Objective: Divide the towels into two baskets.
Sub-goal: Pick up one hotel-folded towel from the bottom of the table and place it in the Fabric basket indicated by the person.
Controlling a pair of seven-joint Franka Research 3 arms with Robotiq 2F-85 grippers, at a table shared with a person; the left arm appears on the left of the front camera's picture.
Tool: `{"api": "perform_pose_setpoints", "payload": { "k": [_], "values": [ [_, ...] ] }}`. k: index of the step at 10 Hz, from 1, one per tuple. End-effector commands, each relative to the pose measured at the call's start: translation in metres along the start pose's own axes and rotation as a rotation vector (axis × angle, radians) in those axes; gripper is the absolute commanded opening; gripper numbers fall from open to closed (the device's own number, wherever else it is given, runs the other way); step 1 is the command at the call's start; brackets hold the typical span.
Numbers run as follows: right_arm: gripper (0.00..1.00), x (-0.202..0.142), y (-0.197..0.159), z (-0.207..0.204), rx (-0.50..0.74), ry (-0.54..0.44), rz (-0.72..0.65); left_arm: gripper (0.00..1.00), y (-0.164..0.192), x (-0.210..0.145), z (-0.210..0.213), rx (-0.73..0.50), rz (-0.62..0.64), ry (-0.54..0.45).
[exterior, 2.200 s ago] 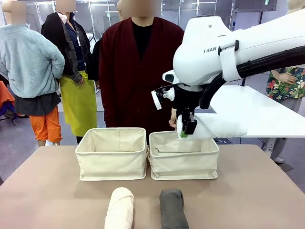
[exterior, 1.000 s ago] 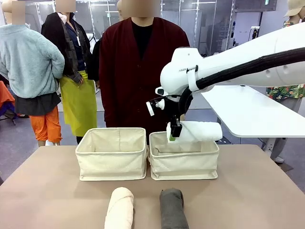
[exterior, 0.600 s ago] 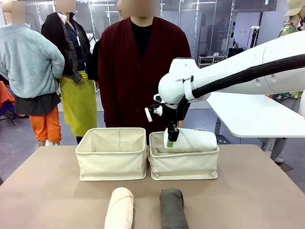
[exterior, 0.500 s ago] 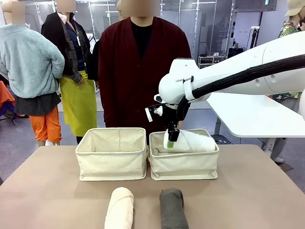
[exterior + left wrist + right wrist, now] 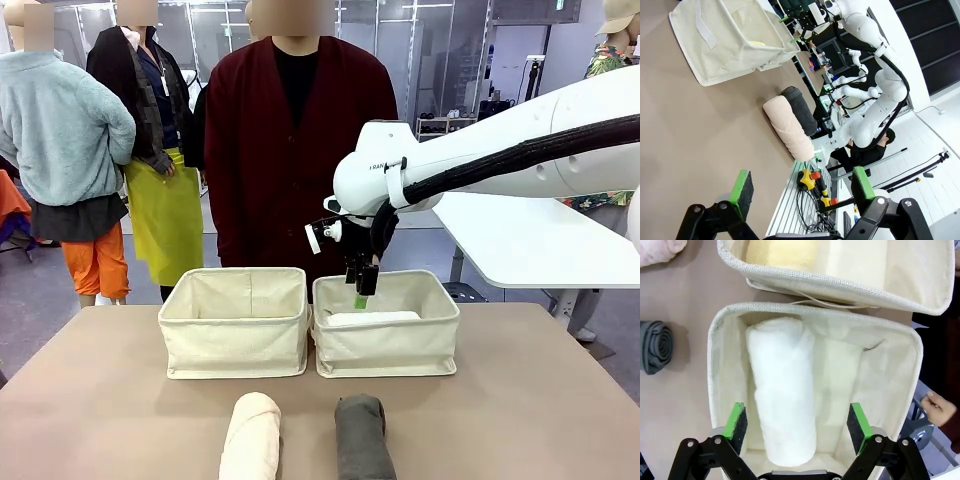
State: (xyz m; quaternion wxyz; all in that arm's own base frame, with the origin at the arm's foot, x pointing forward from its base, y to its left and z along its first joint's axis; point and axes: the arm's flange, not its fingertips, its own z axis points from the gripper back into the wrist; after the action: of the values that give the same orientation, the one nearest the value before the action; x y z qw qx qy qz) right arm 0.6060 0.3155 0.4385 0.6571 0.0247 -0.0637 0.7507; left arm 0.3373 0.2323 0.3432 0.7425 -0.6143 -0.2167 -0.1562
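The bench (image 5: pixel 540 400) carries everything, and the right basket (image 5: pixel 385 350) on its far half is the thing to steer by. The right arm (image 5: pixel 500 160) reaches across from the right and ends straight above that basket. The left basket (image 5: pixel 235 345) stands just beside it on its left, their walls close to touching, so either one is in easy reach. The white towel (image 5: pixel 782 390) lies inside the right basket along its near wall. That leaves a bare strip of floor beside it, probably room for a second roll. The yellow towel (image 5: pixel 782 252) lies in the left basket, so each bin seems to hold one of its two. The grey towel (image 5: pixel 362 435) lies on the bench on the near side of the right basket. The cream towel (image 5: pixel 252 435) lies next to it on the left, and both are apart from the bins and not yet sorted. The right pincer (image 5: pixel 361 298) hangs just above the white towel with its jaws wide and nothing between them, so the roll rests on its own. The left pincer (image 5: pixel 802 184) is also wide and empty, held up and pointing nearly level well apart from the right basket, likely waiting for a roll.
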Motion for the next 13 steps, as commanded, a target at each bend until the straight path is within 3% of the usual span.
{"api": "perform_pose_setpoints", "payload": {
  "k": [1,11,13],
  "values": [
    [1.00,-0.003,0.001,0.006,-0.003,-0.022,-0.020,1.00,-0.003,-0.004,0.002,0.004,-0.004,0.002],
    [1.00,-0.001,-0.001,0.001,-0.001,-0.003,-0.003,1.00,-0.003,-0.004,0.002,0.004,-0.004,0.002],
    [1.00,-0.007,0.014,0.018,0.004,-0.056,-0.033,1.00,-0.003,-0.004,0.002,0.004,-0.004,0.002]
  ]
}}
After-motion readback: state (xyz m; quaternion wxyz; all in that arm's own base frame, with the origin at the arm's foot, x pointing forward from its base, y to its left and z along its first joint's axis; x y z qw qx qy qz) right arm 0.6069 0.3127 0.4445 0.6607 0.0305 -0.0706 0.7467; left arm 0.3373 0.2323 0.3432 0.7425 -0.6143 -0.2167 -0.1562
